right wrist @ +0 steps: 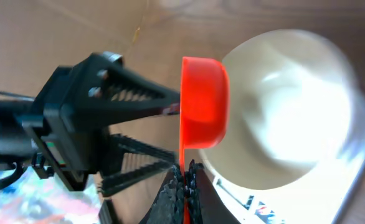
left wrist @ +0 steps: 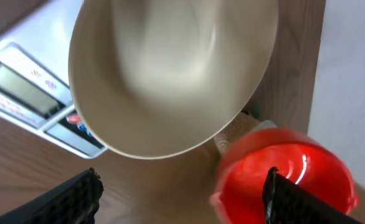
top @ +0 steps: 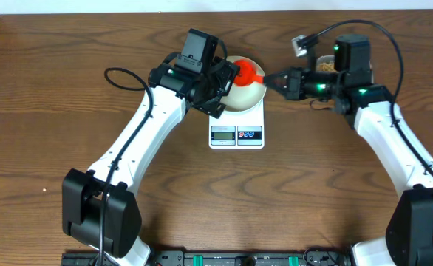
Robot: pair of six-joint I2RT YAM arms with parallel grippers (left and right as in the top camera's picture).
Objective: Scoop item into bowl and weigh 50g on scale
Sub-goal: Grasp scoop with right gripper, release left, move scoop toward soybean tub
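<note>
Under everything we see a dark brown wooden table [top: 54, 111], with the two white and black arms reaching from the near edge toward its middle. Between them lies the small flat white rectangular digital scale [top: 236, 135]. We cannot read its display from above.

On the scale stands the round plain white bowl [top: 249, 96]. Its glossy inside looks bare in the left wrist view, although that picture is blurred.

The left gripper [left wrist: 181, 182] hangs above the left side of the bowl with its jaws wide apart, holding nothing. The right gripper [right wrist: 185, 186] is clamped on the thin handle of the red round plastic scoop [top: 247, 72]. The scoop is held over the inside of the bowl, turned on its side.

The small round tan-yellow beans [top: 325, 66] show only as a small patch behind the right wrist, well apart from the bowl. We cannot tell whether any are in the scoop.

We judge the step in hand to be passing the scoop from the left gripper to the right. To tip beans into the bowl well afterwards, we should hold the scoop's mouth over the inside of the bowl, not over the rim, and turn the wrist slowly so that only a few beans fall at a time. The open left jaws must not lean on the bowl or the scale, because this would spoil the weight.
</note>
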